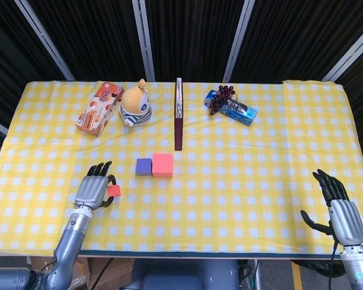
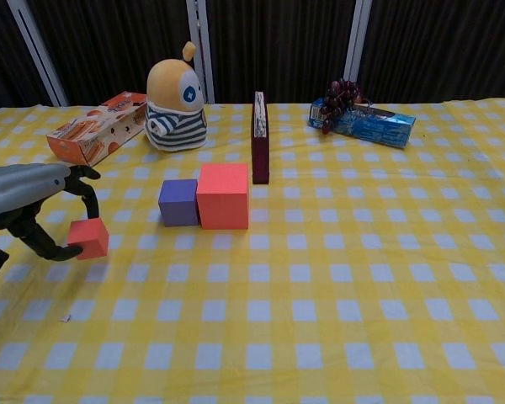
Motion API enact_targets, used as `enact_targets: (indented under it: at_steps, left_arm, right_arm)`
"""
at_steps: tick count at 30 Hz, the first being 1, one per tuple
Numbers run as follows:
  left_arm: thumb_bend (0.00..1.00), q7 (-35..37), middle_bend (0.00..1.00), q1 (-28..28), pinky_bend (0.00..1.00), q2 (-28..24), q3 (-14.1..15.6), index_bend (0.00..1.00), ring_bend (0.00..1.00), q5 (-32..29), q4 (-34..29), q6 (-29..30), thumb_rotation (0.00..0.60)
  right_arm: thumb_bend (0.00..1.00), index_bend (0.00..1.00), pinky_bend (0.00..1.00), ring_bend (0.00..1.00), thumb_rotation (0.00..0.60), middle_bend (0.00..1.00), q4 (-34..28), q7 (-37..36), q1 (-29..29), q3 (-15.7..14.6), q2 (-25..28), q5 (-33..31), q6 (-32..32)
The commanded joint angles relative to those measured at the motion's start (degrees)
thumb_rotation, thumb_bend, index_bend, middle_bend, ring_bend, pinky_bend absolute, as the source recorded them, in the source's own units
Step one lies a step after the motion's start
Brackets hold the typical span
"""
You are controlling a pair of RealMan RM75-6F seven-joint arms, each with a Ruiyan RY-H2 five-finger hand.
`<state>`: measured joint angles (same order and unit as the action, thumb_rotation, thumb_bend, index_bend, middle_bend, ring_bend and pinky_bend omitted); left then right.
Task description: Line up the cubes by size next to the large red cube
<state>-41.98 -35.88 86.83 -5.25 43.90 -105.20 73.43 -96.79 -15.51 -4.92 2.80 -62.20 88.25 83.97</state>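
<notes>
My left hand [image 2: 29, 206] grips the small red cube [image 2: 88, 237] in its fingers, left of the purple cube [image 2: 178, 202], which touches the big red cube [image 2: 223, 195]. I see bare desk [image 2: 337, 286] between them. My right hand [image 1: 342, 211] hovers open-fingered near the desk's front right edge.

Three foam cubes are in sight: one large red cube [image 1: 163, 165] at the centre of the frame, one medium purple cube [image 1: 144, 167] touching its left side, and one small red cube [image 1: 114, 191] at lower left. One orange cardboard snack box [image 1: 99, 108] lies at upper left, with one yellow striped plush toy [image 1: 136, 104] beside it. One dark maroon book [image 1: 178, 113] stands upright at upper centre. One blue packet [image 1: 233, 110] and one bunch of dark grapes [image 1: 221, 98] sit at upper right.
</notes>
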Motion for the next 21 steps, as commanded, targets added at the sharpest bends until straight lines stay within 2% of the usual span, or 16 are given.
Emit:
enact_targets:
  at_steps: [1,10,21]
  left_arm:
    - [0.38,-0.1,0.00,-1.9,0.08,0.0,-2.2,0.44,0.00,-1.2,2.9,-2.4,0.600]
    - [0.38,-0.9,0.00,-6.8,0.08,3.9,-6.2,0.44,0.00,-5.0,12.3,-8.0,0.600]
    - [0.38,-1.9,0.00,-9.9,0.08,7.2,-7.3,0.44,0.00,-6.9,19.0,-10.3,0.600]
  right_arm:
    - [0.36,0.00,0.01,0.00,0.600,0.00,0.0,0.0,0.0,0.0,0.0,0.0,0.0]
    - [0.36,0.00,0.01,0.00,0.600,0.00,0.1,-0.5,-0.1,0.0,0.1,-0.2,-0.2]
    - [0.36,0.00,0.01,0.00,0.600,0.00,0.1,-1.1,-0.1,0.0,0.3,-0.3,-0.3]
